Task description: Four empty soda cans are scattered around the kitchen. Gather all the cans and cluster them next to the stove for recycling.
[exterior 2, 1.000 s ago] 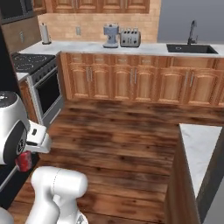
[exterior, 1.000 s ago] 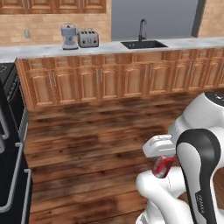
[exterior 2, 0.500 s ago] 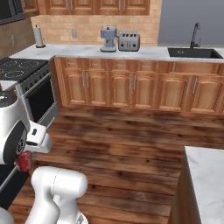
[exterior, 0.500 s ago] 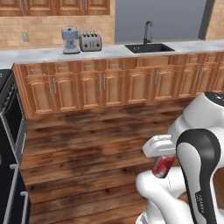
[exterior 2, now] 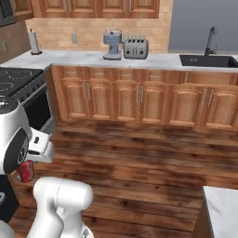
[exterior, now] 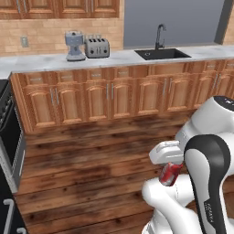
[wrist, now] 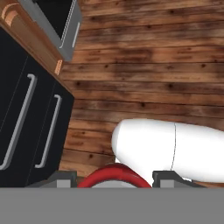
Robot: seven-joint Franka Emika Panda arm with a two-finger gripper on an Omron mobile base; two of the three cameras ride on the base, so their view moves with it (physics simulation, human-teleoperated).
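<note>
Hanging low beside the robot's own white body, the two-finger gripper (exterior: 170, 176) is clamped on one small red cylindrical soda can (exterior: 171, 173), silver-rimmed, sitting right between its two fingers above the wooden floor (exterior: 91, 169).

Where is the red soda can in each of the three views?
Left base view: soda can at lower right, beside the white arm.
Right base view: soda can at lower left, under the arm's hand.
Hand view: red rim at bottom centre, between the fingers.
Shared landmark: wooden floor.
</note>
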